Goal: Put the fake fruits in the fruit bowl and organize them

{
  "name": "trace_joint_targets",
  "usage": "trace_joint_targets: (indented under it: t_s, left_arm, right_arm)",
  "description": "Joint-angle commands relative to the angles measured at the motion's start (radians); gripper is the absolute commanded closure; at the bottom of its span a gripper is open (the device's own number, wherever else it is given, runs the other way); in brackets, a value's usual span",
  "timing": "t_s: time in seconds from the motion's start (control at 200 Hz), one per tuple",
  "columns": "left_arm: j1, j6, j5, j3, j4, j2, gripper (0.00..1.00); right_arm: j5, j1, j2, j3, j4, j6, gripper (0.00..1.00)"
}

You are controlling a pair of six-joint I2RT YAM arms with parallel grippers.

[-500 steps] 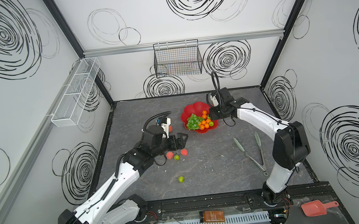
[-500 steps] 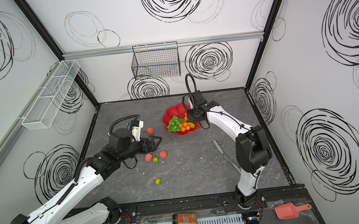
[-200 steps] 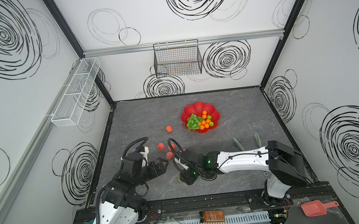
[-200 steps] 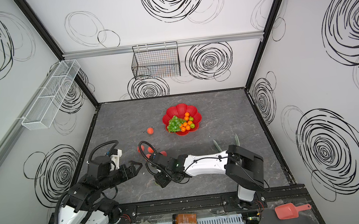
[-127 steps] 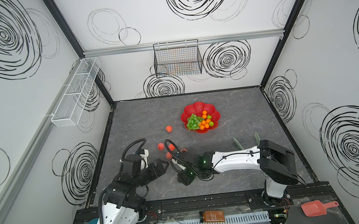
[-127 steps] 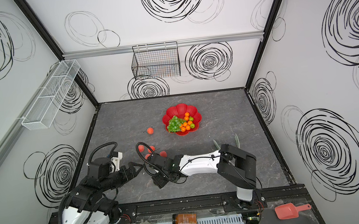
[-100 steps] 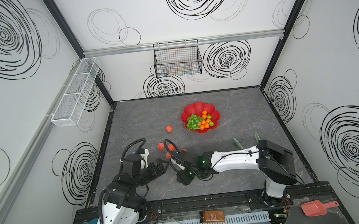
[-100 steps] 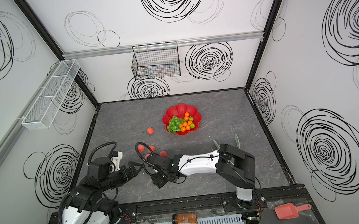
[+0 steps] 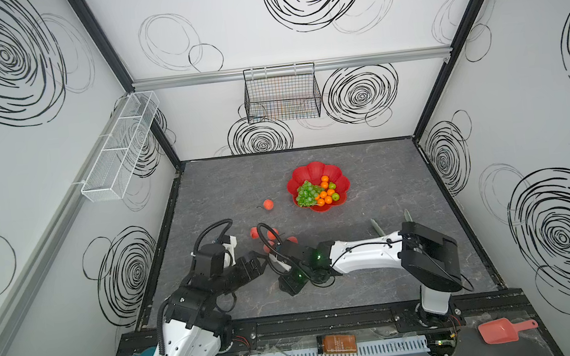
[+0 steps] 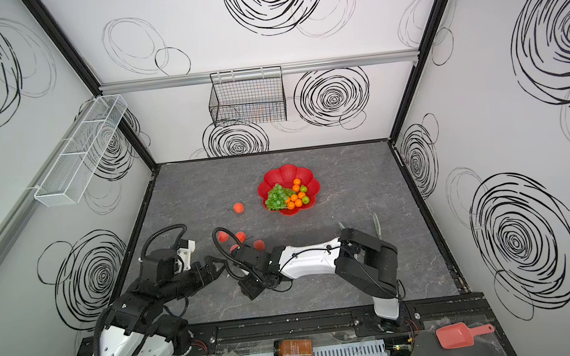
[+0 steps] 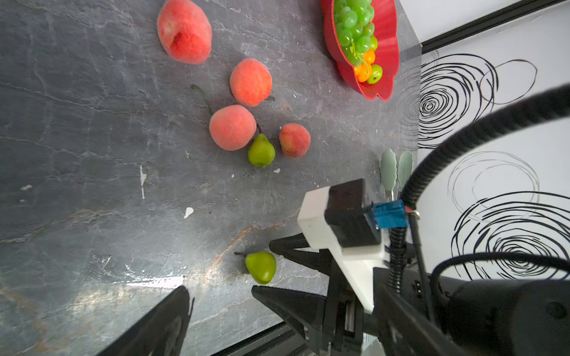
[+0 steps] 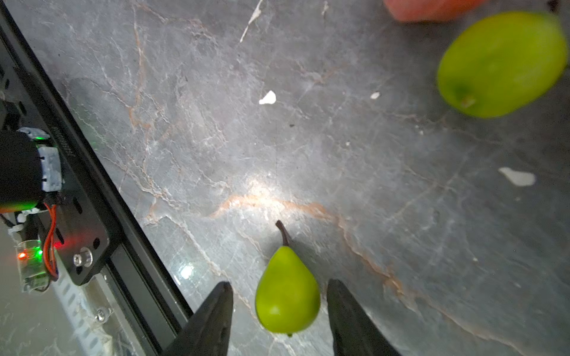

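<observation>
Near front edge of worktop [image 9: 366, 177] we see right gripper [image 12: 280, 283] released, fingers [image 12: 216, 317] either side of green pear [image 12: 287, 299], gap on both sides; pear lies on worktop. Left gripper [image 9: 259, 262] just left of it, spread wide, empty. Fruit bowl [image 9: 311, 170] far centre, holding grapes [image 9: 306, 194] and oranges [image 9: 325, 194]. Between, we note loose peaches [image 9: 268, 204] and second pear [image 11: 261, 151].

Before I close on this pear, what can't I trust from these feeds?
Pear at the right gripper: hidden beneath that wrist in both top views; only wrist views show it.
Peach: cut off by the right wrist view's edge, blurred.
Tongs: mostly hidden under the right arm in both top views.
</observation>
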Motion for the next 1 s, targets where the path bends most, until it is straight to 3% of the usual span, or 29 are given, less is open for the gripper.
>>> trace_joint_targets:
  t_s: [0.0, 0.996]
  left_arm:
    - [-0.007, 0.01, 0.002, -0.004, 0.028, 0.005, 0.04]
    - [-0.017, 0.04, -0.083, 0.009, 0.0, 0.041, 0.04]
  right_arm:
    - [-0.005, -0.003, 0.013, 0.019, -0.009, -0.009, 0.47]
    - [0.016, -0.005, 0.032, -0.005, -0.016, -0.001, 0.57]
